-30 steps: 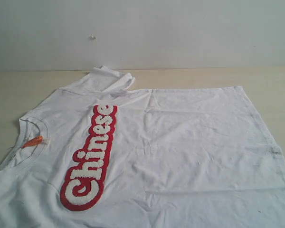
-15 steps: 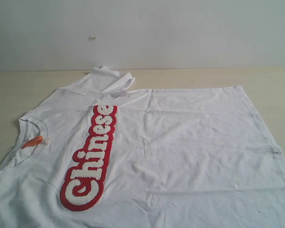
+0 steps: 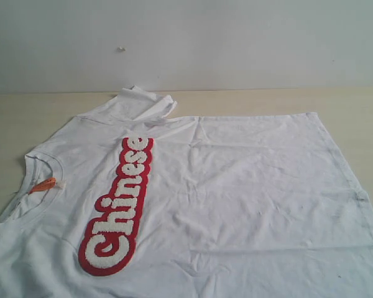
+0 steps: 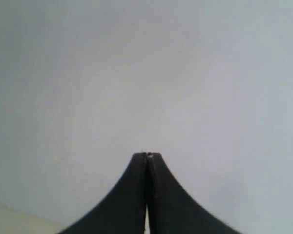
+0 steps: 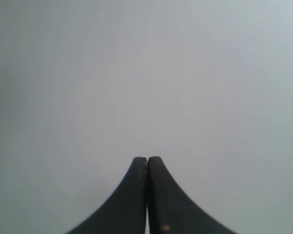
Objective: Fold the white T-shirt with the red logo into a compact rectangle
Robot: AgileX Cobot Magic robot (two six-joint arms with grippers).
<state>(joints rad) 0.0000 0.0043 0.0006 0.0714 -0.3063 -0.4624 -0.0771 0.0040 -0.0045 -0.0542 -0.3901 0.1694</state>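
Worktop (image 3: 25,118): shirt (image 3: 236,198) lies flat, face up, mid-view, running off the 6 o'clock edge of the exterior view. Risks: the far sleeve (image 3: 143,102) at 11 o'clock is bunched, so folding over it would likely trap a lump and skew the rectangle. Long axis runs 9 to 3, collar at 9, hem at 3. Logo (image 3: 119,208) runs 7 to 12 across the chest. Left fingers (image 4: 136,195) and right fingers (image 5: 132,195) are pressed closed and hold nothing.
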